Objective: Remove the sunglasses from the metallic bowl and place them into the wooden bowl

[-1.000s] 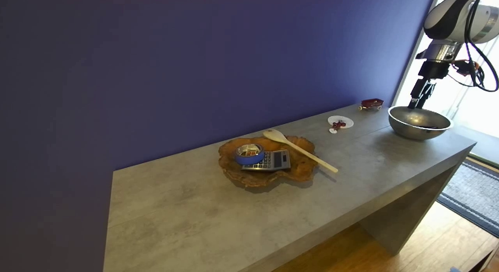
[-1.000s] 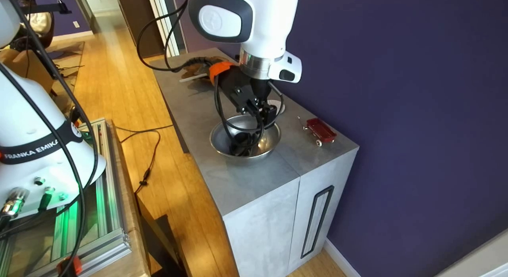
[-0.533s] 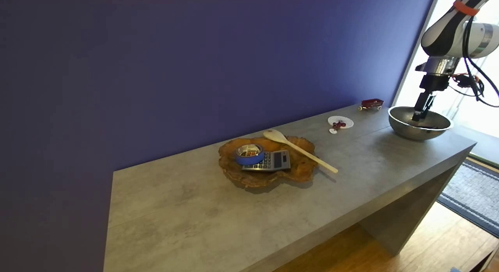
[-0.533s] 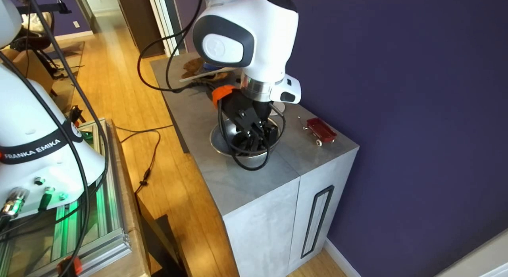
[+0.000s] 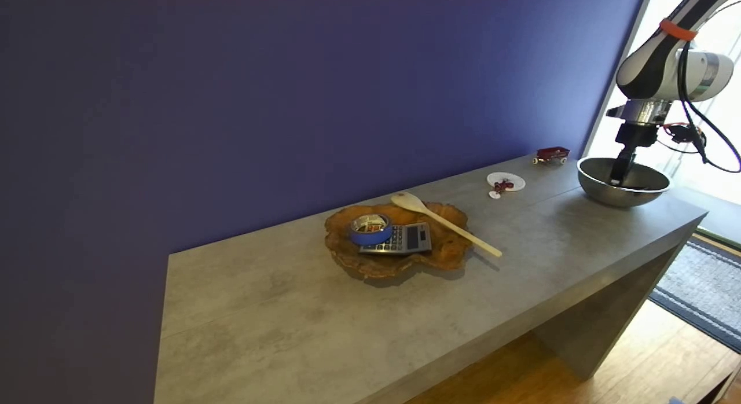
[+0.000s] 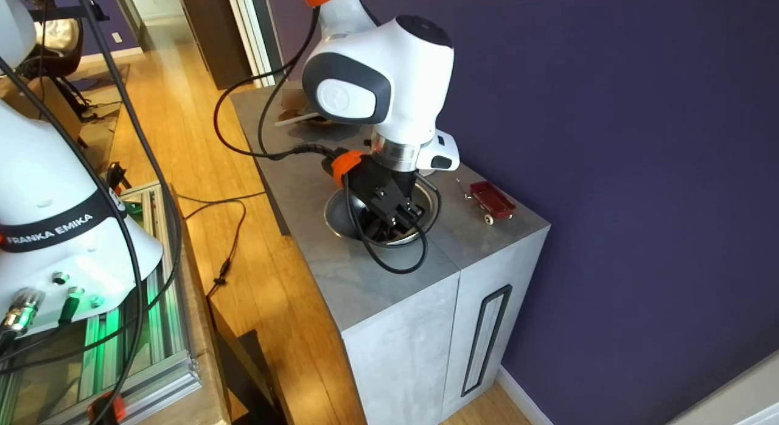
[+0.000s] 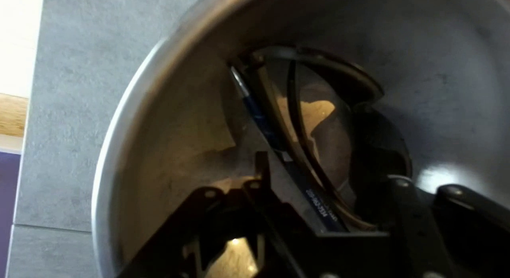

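The metallic bowl [image 5: 613, 197] stands at the table's far right end in an exterior view and also shows in an exterior view [image 6: 335, 215]. In the wrist view, dark sunglasses [image 7: 342, 77] lie inside it with their temples folded. A dark blue pen [image 7: 257, 110] lies along the temples. My gripper [image 7: 314, 166] is open, its fingers apart on either side of the pen and temples. The right fingertip is hard to tell from the dark lens. In an exterior view, the gripper [image 5: 618, 177] reaches down inside the bowl. The wooden bowl [image 5: 451, 253] sits mid-table.
The wooden bowl holds a calculator [image 5: 399, 240], blue tape [image 5: 370, 236] and a wooden spoon [image 5: 457, 226] whose handle overhangs the rim. A small white dish [image 5: 515, 180] with red bits and a red toy wagon [image 6: 493, 200] stand near the purple wall [image 5: 347, 103].
My gripper has come down from above the metallic bowl's rim to inside it. The wrist has turned a little. The sunglasses show no visible move.
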